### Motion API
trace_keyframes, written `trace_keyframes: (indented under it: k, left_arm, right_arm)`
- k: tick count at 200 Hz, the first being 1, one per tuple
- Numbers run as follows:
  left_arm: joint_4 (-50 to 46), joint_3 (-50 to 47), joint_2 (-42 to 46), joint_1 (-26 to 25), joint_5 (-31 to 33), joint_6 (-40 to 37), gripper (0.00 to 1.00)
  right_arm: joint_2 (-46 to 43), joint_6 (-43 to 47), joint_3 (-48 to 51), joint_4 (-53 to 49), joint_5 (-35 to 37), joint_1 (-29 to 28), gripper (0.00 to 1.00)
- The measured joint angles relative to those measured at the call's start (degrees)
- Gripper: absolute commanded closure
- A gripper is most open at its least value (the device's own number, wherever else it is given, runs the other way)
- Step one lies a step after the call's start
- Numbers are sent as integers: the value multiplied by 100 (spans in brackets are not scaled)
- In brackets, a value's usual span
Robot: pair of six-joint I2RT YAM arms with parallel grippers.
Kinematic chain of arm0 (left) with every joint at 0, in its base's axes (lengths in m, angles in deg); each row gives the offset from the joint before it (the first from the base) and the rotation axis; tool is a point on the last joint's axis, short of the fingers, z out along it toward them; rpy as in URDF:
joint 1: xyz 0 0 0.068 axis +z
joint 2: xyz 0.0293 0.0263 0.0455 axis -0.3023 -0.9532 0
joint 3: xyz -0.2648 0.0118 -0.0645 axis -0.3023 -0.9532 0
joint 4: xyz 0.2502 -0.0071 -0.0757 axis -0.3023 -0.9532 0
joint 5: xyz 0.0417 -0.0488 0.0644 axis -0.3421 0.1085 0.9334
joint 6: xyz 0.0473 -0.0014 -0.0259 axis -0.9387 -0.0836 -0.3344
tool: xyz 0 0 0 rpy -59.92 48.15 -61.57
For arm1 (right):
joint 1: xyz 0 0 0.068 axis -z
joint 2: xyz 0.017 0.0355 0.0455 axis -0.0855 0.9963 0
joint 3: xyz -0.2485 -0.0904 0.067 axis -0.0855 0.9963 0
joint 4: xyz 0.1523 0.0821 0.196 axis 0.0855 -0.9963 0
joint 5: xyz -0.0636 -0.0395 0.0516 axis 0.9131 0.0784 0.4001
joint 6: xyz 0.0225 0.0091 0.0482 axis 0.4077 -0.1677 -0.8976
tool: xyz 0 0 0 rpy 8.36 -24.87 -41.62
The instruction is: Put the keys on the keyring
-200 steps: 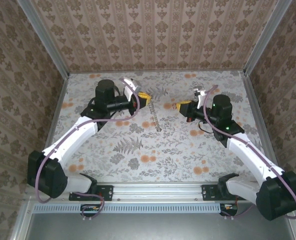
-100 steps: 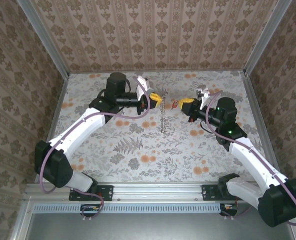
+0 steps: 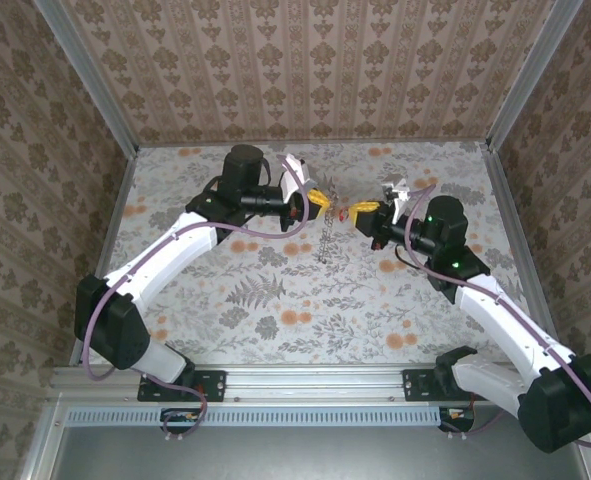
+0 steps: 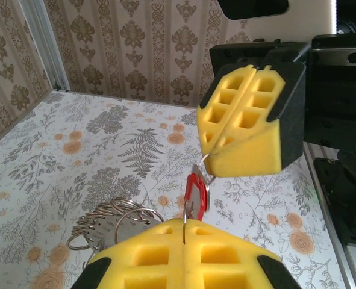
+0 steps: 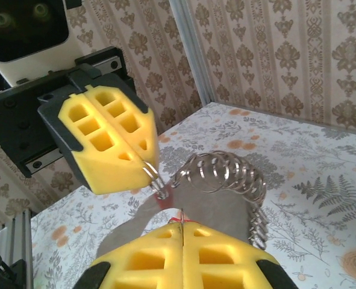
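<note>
Wallpaper in a brown damask print lines the enclosure around a table patterned with grey ferns and orange flowers. My left arm and right arm, both white, reach from the near edge toward the far middle. There, their yellow foam tips nearly meet above the surface.

My left gripper is fully closed, pinching the thin wire of the keyring, a bunch of grey metal loops that dangles from the grip down toward the table. Seen from the left wrist, my pressed-together fingers clamp a sliver of wire at their seam, with the loops bunched below and to the left.

My right gripper is nearly closed, nipping the key at its very tip. The key's small red head sits between the two grippers, right against the ring wire the left one holds. Whether it is threaded on, I cannot tell.
</note>
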Motion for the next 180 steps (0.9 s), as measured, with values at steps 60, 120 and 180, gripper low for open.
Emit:
trace_keyframes:
  k: [60, 120, 180]
  left_arm:
    - [22, 0, 0, -55, 127, 0, 100]
    - [0, 0, -2, -83, 170, -42, 100]
    - [-22, 2, -2, -140, 267, -114, 100]
  right_arm:
    - [168, 131, -254, -33, -2, -267, 100]
    - [284, 260, -450, -195, 7, -461, 100]
    - [334, 358, -514, -365, 103, -476, 100]
